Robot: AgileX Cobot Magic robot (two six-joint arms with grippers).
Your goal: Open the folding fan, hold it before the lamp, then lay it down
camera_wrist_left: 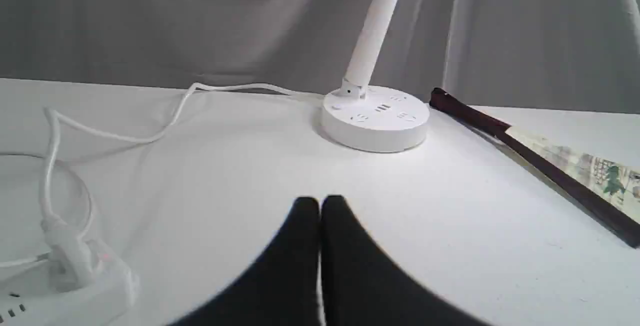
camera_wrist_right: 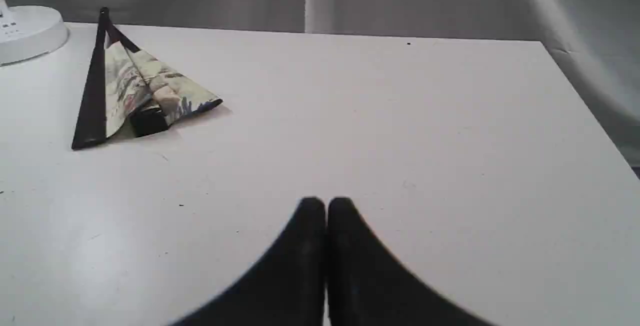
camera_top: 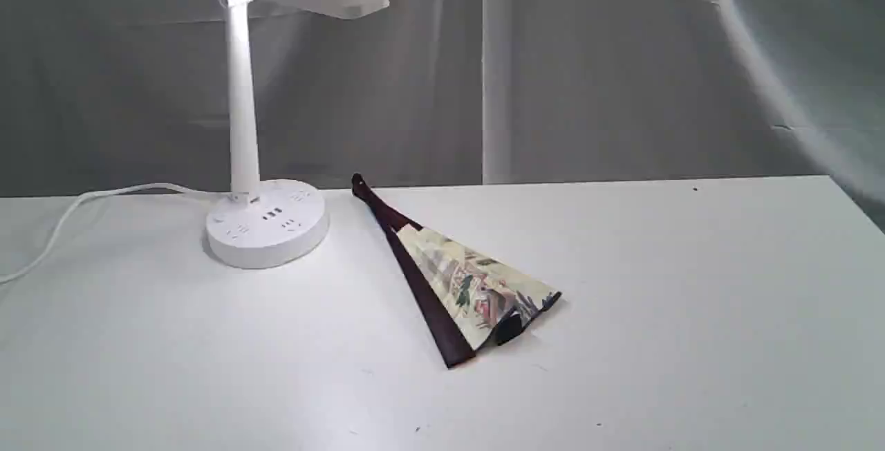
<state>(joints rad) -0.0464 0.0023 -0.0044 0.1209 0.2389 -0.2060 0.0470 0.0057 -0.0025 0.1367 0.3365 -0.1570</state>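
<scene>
The folding fan (camera_top: 456, 278) lies partly spread on the white table, its pivot end toward the lamp base, its painted cream leaf fanned to the right. It also shows in the left wrist view (camera_wrist_left: 565, 166) and the right wrist view (camera_wrist_right: 135, 86). The white lamp (camera_top: 266, 219) stands at the back left, head lit, its base (camera_wrist_left: 376, 118) next to the fan's pivot. My left gripper (camera_wrist_left: 320, 203) is shut and empty, well above the table in front of the lamp. My right gripper (camera_wrist_right: 326, 205) is shut and empty, well away from the fan. Neither arm shows in the exterior view.
A white cord (camera_top: 83, 209) runs from the lamp base off to the left, ending at a white power strip (camera_wrist_left: 65, 286) seen in the left wrist view. Grey curtain hangs behind the table. The table's right edge (camera_top: 857, 209) slants near the back right.
</scene>
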